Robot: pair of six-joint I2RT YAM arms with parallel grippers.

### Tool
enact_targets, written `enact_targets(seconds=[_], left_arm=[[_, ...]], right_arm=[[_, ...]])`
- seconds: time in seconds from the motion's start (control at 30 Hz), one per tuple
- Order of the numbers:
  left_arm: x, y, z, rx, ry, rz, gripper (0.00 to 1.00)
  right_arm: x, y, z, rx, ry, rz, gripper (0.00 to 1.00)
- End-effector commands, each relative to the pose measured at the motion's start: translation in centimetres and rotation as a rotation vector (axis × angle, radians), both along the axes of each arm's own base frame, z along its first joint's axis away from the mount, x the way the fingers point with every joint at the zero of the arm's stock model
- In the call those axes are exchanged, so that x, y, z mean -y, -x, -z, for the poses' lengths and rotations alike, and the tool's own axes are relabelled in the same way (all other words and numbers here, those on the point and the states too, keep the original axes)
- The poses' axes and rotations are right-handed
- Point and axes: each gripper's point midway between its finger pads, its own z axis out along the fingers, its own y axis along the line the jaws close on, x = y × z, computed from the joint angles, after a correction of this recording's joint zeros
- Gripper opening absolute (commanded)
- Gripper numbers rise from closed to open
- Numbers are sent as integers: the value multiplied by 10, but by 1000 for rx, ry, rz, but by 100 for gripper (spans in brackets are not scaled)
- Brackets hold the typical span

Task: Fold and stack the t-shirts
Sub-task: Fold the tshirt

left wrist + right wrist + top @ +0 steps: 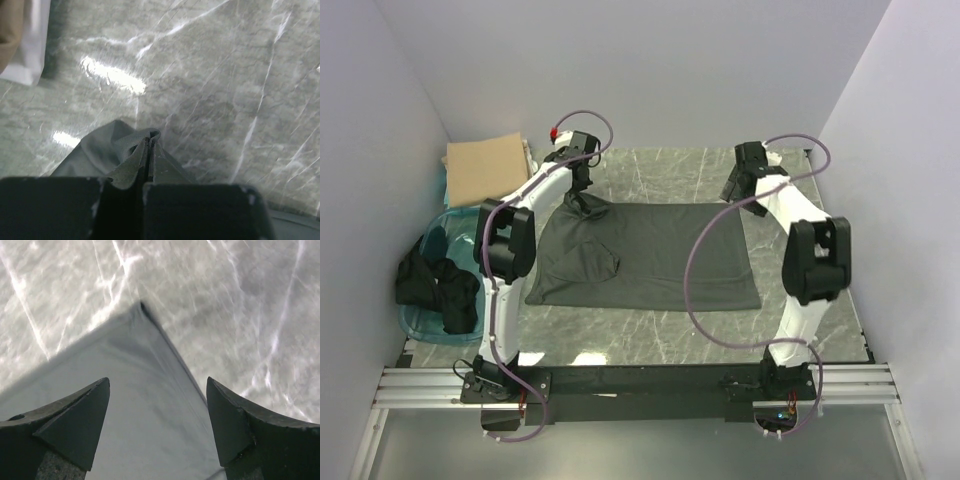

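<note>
Grey marble surface [650,335] seen from above: a dark grey shirt [660,255] lies spread at its centre, left fingers [582,190] at the far-left corner, right fingers [732,192] over the far-right corner. A tan shirt [485,168] and a tub [412,322] of black shirts [440,290] sit far left. Left wrist: left fingers clenched on bunched grey cloth. Right wrist: right fingers released, spread wide over the flat corner.

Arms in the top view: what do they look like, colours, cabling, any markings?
Both the left arm and right arm have white links with chunky black joint housings. A mauve cable loops loosely along each. A small red mark sits near the left wrist. The right gripper has black wedge-shaped fingers; the left gripper blocky black ones.
</note>
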Motion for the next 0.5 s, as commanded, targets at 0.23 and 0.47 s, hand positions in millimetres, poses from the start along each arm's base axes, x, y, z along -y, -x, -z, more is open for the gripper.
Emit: enact_targets(seconds=[0.23,0.47], left_arm=[[4,32,-23,8,31,-21,0],[0,43,-20,-18,20,-34,0]], right_arm=[[6,-56,21,-77,65,27,79],[7,-64,47,-146,86,10,77]])
